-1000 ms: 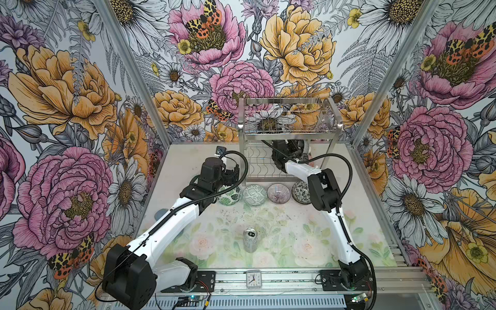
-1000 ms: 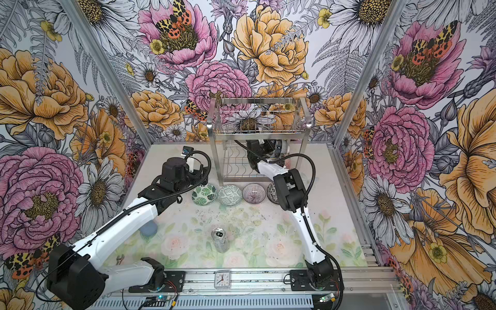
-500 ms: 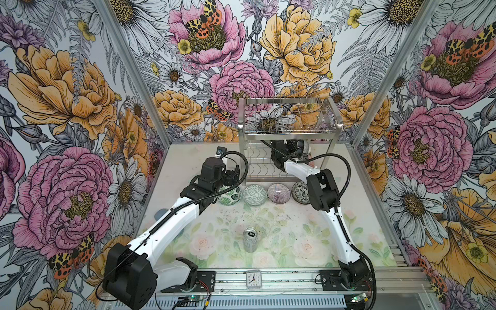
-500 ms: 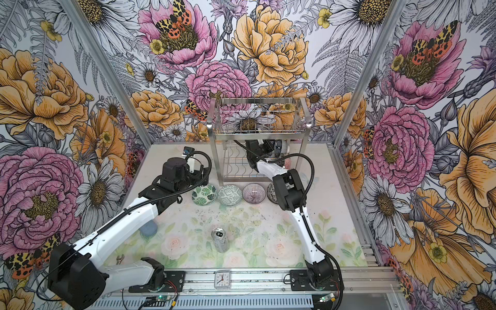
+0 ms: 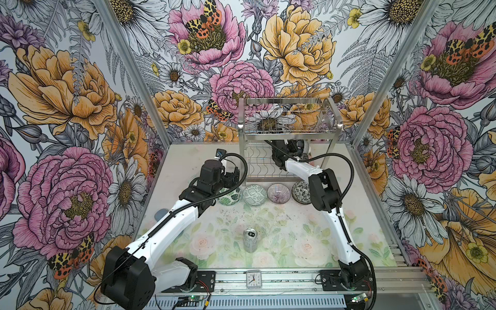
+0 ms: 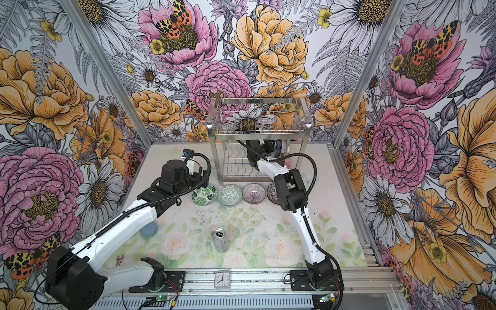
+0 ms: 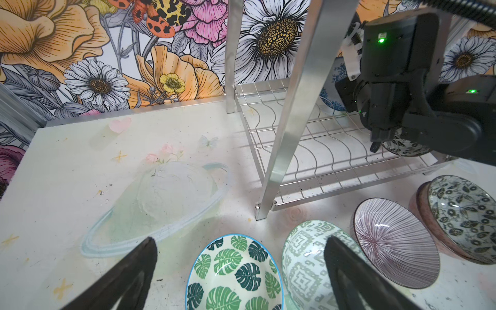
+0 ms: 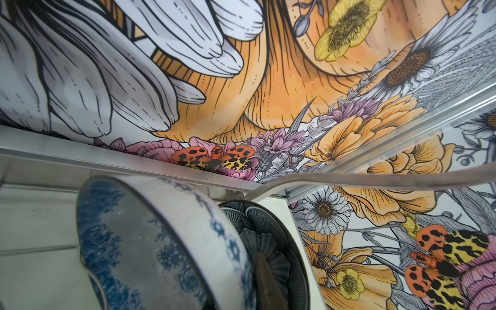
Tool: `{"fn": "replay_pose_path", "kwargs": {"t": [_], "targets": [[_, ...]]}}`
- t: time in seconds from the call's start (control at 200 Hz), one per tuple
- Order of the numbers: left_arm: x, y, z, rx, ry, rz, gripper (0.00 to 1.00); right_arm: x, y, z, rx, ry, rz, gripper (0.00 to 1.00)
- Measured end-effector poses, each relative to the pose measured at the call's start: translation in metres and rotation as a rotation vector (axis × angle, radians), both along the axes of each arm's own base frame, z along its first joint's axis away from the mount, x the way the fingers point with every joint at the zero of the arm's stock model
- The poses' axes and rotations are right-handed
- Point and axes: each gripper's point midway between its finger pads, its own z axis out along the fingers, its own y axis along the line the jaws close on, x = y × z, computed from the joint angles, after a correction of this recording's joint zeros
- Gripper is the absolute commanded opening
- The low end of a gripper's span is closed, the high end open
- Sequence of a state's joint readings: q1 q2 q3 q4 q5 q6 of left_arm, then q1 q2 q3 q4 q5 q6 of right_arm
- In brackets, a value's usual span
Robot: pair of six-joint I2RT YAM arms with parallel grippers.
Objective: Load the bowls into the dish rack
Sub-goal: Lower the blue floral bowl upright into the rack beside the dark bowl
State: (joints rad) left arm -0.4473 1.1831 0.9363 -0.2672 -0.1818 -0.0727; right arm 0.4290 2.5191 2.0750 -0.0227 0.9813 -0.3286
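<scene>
Nearest me, a small clock (image 5: 253, 279) sits on the front rail. Just beyond it a silver can (image 5: 250, 239) stands upright on the desk (image 5: 295, 236). Farther in, four bowls line up in front of the rack's legs: a green leaf bowl (image 6: 204, 196), a green geometric bowl (image 5: 254, 196), a purple lined bowl (image 5: 279, 193) and a black-and-white floral bowl (image 5: 300, 191), the last partly behind the right arm. The left gripper (image 7: 240, 241) hangs over the leaf bowl's end of the row with its jaws spread wide and nothing between them.

Behind the row stands the dish rack (image 5: 288, 134). The right gripper (image 5: 298, 147) reaches into its lower tier, under the upper basket. A blue-and-white bowl (image 8: 161, 241) stands on edge there, close against it, with a dark ribbed bowl (image 8: 268, 236) just behind. Whether the jaws are clamped on that bowl I cannot tell.
</scene>
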Motion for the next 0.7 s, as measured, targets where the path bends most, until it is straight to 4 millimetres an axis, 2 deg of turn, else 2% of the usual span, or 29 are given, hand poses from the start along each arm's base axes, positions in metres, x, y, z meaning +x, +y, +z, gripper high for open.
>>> {"fn": "replay_pose_path", "kwargs": {"t": [0.15,0.53,0.626,0.701], "targets": [[-0.007,0.001,0.013,-0.036,-0.030,-0.003,0.98,-0.002,0.003,-0.002,0.021,0.005,0.005,0.20],[-0.011,0.001,0.004,-0.038,0.005,-0.004,0.99,-0.006,0.006,-0.010,0.067,0.038,0.024,0.29],[-0.011,0.001,0.004,-0.038,0.006,-0.005,0.99,-0.009,0.008,-0.010,0.088,0.046,0.045,0.34],[-0.012,-0.001,0.003,-0.038,0.010,-0.012,0.99,-0.012,0.011,-0.009,0.109,0.055,0.066,0.44]]}}
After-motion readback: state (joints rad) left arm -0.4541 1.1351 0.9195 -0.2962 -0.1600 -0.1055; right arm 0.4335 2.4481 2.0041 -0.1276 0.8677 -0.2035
